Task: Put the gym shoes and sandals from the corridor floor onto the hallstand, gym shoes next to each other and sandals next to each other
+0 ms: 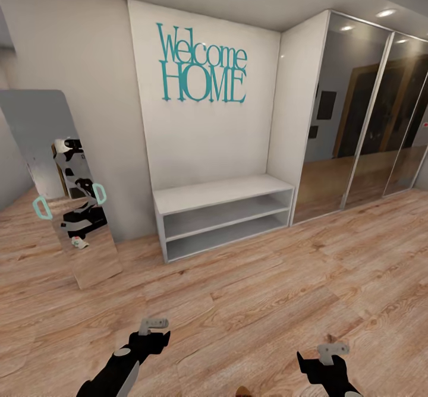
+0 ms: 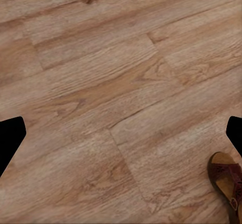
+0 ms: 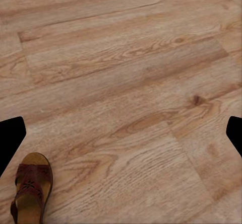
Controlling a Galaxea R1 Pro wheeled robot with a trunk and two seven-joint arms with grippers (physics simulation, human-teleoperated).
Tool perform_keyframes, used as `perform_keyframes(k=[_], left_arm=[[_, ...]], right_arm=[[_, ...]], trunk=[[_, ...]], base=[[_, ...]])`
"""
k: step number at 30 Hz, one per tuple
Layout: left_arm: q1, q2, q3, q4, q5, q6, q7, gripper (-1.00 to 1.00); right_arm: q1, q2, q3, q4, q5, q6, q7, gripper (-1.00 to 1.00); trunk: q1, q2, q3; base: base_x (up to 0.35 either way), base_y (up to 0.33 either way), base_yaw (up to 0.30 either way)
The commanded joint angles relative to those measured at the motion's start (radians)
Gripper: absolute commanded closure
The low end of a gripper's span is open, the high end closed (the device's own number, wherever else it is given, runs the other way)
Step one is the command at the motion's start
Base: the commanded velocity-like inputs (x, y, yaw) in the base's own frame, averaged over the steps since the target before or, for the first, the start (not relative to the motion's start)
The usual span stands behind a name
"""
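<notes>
A tall leaning mirror [image 1: 62,189] is seen to the left of the white bench [image 1: 223,192], propped against the wall, and the robot's own reflection is caught in it. The bench itself, a low top over two open shelf slots, is set against the wall under the teal "Welcome HOME" lettering [image 1: 202,64]. To the right of the bench, dark glossy wardrobe doors [image 1: 368,117] are seen reflecting the room.

In front of the bench, the corridor floor [image 1: 249,290] is laid out in light wood planks. Nearer the camera than the bench, the left gripper [image 1: 153,324] is held low over the planks, and the right gripper [image 1: 333,349] likewise. Both are shown with fingers spread wide at the edges of their wrist views and nothing is clasped between them.

One dark brown sandal [image 2: 228,181] is caught at the edge of the left wrist view, flat on the floor, tan insole up. A sandal is also picked up by the right wrist camera [image 3: 31,191]; whether it is the same one cannot be told.
</notes>
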Motion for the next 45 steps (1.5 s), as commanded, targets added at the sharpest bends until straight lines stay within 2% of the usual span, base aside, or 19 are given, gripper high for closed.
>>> perform_keyframes(k=[1, 12, 45], left_arm=[[0.0, 0.001, 0.0, -0.002, 0.0, 0.006, -0.002, -1.0], [0.0, 0.001, 0.0, -0.002, 0.0, 0.006, -0.002, -1.0], [0.002, -0.001, -0.001, -0.007, 0.002, -0.006, -0.004, -1.0]], right_arm=[[0.0, 0.0, 0.0, -0.002, 0.0, 0.001, 0.001, -1.0], [0.0, 0.001, 0.001, 0.001, 0.0, 0.001, -0.002, -1.0], [0.0, 0.003, 0.001, 0.007, -0.001, 0.001, -0.002, -1.0]], trunk=[[0.004, -0.008, -0.004], [0.046, -0.085, -0.042], [0.173, -0.316, -0.193]], base=[[0.0, 0.0, -0.031], [0.0, 0.0, 0.003], [0.0, 0.0, 0.092]])
